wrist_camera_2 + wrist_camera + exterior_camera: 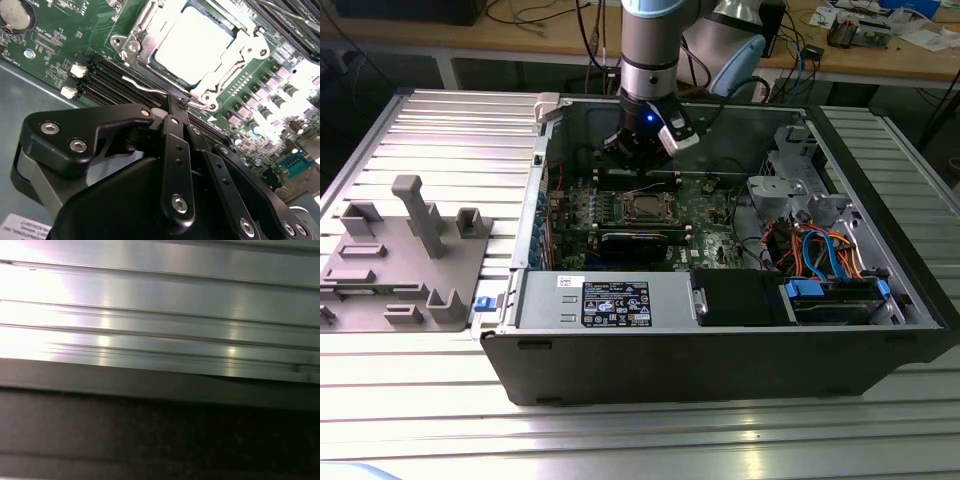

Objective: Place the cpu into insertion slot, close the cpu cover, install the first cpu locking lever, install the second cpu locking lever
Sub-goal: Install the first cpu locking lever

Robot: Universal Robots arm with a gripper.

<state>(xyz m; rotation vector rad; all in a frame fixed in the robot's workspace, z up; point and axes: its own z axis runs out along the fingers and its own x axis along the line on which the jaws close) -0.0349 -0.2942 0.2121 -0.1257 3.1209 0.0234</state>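
Observation:
The cpu [194, 42] lies flat in the insertion slot [630, 208] of the green motherboard, its silver top [648, 207] facing up. The cpu cover [142, 25] is folded down around it, so the chip shows through the square window. My gripper [178, 104] is shut, and its black fingertips meet at the socket's edge, right against a thin wire locking lever [142, 86] that stands slightly off the board. In the exterior view the gripper [638, 158] hangs just behind the socket, inside the open case.
Black memory slots [112, 77] run beside the socket under the gripper. In the case sit a power supply [605, 300] at the front and a drive cage with blue cables [825, 255] at the exterior view's right. A grey fixture [410, 250] stands on the ribbed table [160, 300].

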